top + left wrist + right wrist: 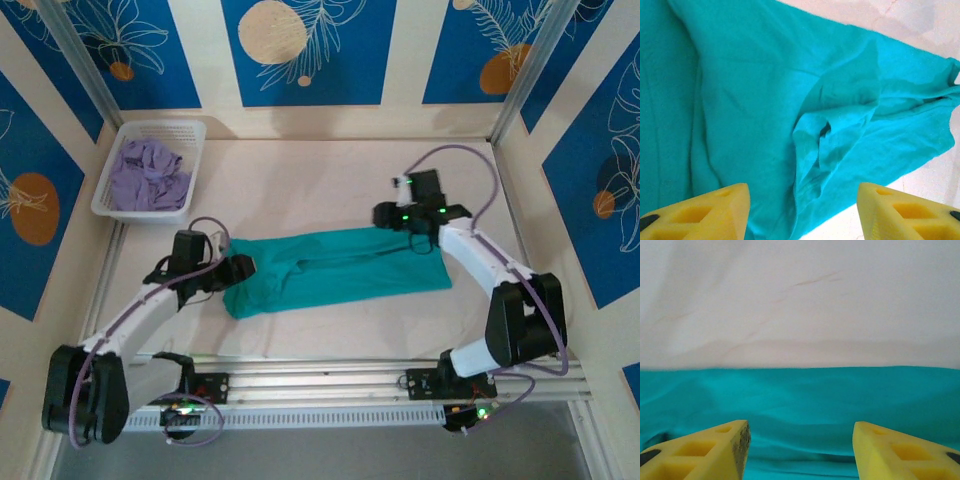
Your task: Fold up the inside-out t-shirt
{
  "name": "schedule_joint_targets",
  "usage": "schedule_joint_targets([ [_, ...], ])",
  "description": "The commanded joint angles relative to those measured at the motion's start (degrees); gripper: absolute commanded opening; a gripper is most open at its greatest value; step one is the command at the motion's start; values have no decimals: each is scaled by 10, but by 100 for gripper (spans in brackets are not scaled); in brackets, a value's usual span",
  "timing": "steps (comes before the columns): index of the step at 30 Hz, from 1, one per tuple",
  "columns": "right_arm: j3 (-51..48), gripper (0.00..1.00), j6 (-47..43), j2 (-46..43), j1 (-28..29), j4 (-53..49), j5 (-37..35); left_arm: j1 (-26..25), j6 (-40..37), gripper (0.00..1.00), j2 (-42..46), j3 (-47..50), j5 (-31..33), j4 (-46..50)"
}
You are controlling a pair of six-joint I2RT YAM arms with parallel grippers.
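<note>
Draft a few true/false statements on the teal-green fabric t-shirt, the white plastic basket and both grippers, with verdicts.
1. The teal-green fabric t-shirt lies as a long band on the pale table. True.
2. The left gripper is clamped on the t-shirt. False: its jaws stand apart over the cloth and pinch nothing.
3. The pale lavender garment sits in the white plastic basket at the table's far left corner. True.
4. The right gripper hovers over the basket. False: it is open at the t-shirt's far edge, near its right end.
</note>
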State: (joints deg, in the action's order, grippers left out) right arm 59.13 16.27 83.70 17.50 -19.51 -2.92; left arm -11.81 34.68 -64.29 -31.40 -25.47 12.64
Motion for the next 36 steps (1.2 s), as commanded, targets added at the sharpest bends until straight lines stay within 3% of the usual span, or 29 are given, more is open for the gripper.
schedule_joint_targets([
  [1,13,58,16,40,83,66,93,-2,17,58,-54,-30,-27,-72],
  [8,126,57,55,198,209,98,124,5,28,57,-192,-94,-15,-152],
  [15,223,57,32,312,253,59,109,22,34,56,-281,-117,-21,-191],
  [18,242,48,22,341,262,17,111,25,34,56,-286,-104,-18,-200],
  [23,190,29,0,316,264,-25,171,28,12,56,-274,-88,0,-182],
  [26,125,24,-15,263,263,-32,187,29,-3,56,-272,-87,12,-169],
  [32,37,23,-34,178,253,-46,193,29,-15,56,-271,-90,23,-155],
  [36,36,34,-27,156,268,-20,153,29,-18,57,-270,-92,20,-152],
])
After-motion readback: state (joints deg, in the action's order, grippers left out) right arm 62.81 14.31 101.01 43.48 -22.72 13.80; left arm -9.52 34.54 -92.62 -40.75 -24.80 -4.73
